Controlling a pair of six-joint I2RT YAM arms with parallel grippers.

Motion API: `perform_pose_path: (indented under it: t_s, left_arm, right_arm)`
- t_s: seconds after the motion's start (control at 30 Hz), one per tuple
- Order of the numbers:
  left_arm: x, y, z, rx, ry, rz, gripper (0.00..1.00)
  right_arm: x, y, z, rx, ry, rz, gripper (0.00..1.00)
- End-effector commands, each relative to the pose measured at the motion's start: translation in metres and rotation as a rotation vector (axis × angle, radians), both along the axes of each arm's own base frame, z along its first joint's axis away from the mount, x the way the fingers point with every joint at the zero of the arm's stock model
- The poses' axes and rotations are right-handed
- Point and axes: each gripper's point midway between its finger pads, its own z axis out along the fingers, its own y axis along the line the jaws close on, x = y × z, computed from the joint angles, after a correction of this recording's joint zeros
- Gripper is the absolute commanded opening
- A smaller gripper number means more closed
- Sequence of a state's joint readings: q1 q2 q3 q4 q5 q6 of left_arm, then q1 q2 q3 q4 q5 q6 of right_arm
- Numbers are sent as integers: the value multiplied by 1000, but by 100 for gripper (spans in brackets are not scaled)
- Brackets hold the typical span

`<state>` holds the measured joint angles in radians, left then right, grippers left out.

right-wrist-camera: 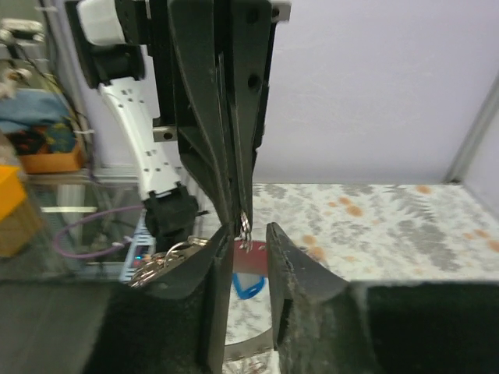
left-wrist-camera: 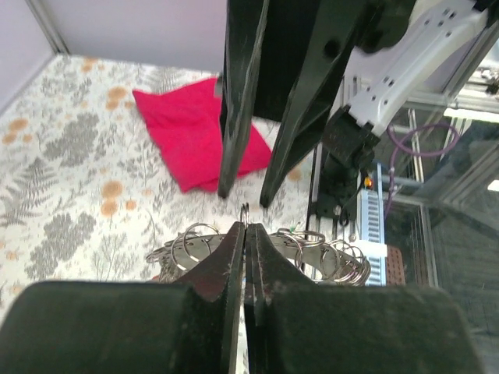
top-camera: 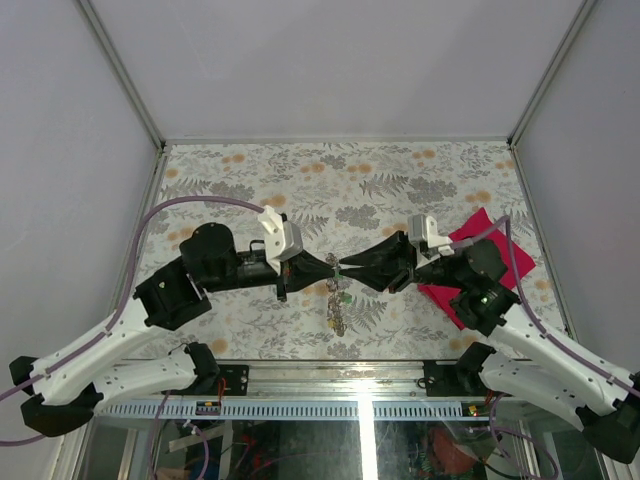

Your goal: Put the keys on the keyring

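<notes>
Both grippers meet tip to tip above the middle of the table. My left gripper (top-camera: 335, 266) (left-wrist-camera: 246, 227) is shut on a thin small split ring (left-wrist-camera: 245, 212) that sticks out past its tips. The keyring (left-wrist-camera: 312, 248), a flat grey band carrying several small wire rings, hangs just beyond and below those tips (top-camera: 335, 305). My right gripper (top-camera: 348, 270) (right-wrist-camera: 249, 230) is open, its jaws standing either side of that small ring (right-wrist-camera: 245, 226) without touching it. Under the gap dangle a red key head (right-wrist-camera: 251, 259) and a blue-headed key (right-wrist-camera: 248, 287).
A red cloth (top-camera: 480, 265) (left-wrist-camera: 195, 132) lies crumpled on the floral table cover under my right arm. The table's metal front rail (top-camera: 330, 372) runs along its front edge. Grey walls close in the left, right and back sides.
</notes>
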<state>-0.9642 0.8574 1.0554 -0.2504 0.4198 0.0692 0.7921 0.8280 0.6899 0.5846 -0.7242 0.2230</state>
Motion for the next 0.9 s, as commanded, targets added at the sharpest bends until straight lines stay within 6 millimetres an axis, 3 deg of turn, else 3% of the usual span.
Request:
perform_pose_path:
  t_s: [0.0,0.13,0.37,0.57,0.87]
  left_arm:
    - [2,6,5,66,-27,18,0]
    - [11,9,-1,170,-18,49,0]
    - [37,9,-22,366,42,150,0]
    - [55,15,-50,572,124,234,0]
    - [75,18,-83,726,173,323,0]
  right_arm:
    - [8,-22,32,2,-165,-155,34]
    - [29,-36,20,-70,-162,-312,42]
    - [58,-61,-15,-172,-88,-526,45]
    - [64,-70,-26,-181,-64,-586,48]
    - [64,-62,-40,-212,-25,-554,50]
